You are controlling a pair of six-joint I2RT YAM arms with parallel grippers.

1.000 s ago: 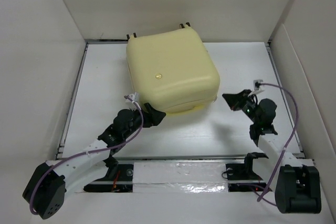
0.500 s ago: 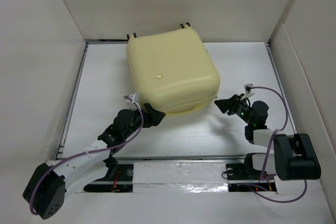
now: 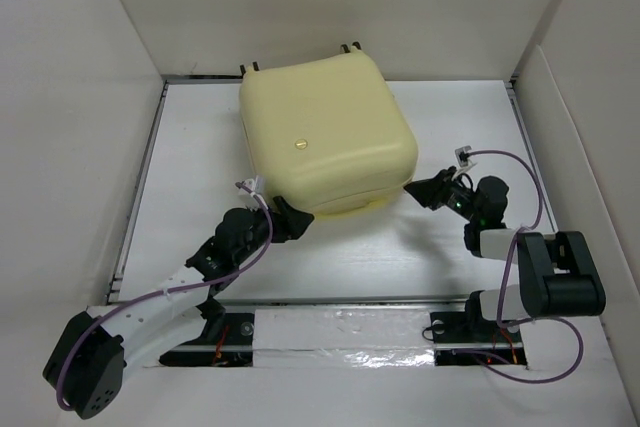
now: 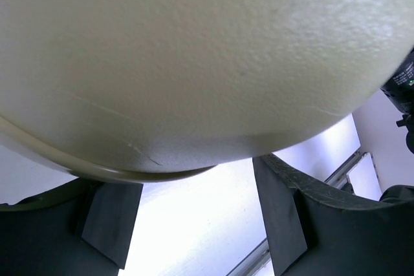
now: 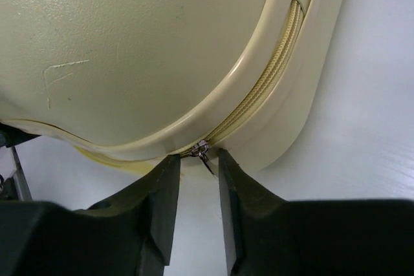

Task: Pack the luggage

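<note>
top view: the luggage (image 3: 325,137) sits closed on the white table (image 3: 200,147), in the middle and pushed toward the far side, lying flat with the pale yellow shell facing up. two little black wheels (image 3: 350,48) poke out at its far edge. the left gripper (image 3: 292,224) is right at the near-left corner of the case and the right gripper (image 3: 418,193) is right at the near-right corner, both held up off the table. can't read the finger gaps from up here.

left wrist view: the rounded yellow shell of the luggage (image 4: 194,63) fills the whole upper part. the left gripper (image 4: 197,218) is spread wide, its dark fingers (image 4: 284,218) far apart at the bottom corners, with nothing between them but bright table. the case's curved edge hangs just above the gap; can't tell if it touches the fingers.

right wrist view: the right gripper (image 5: 197,179) is open only a narrow slit. the small metal zipper pull (image 5: 205,155) hangs at the fingertips, right at the mouth of that gap, not pinched as far as i can see. the zipper (image 5: 272,82) runs up and right along the seam of the luggage (image 5: 129,43).
</note>
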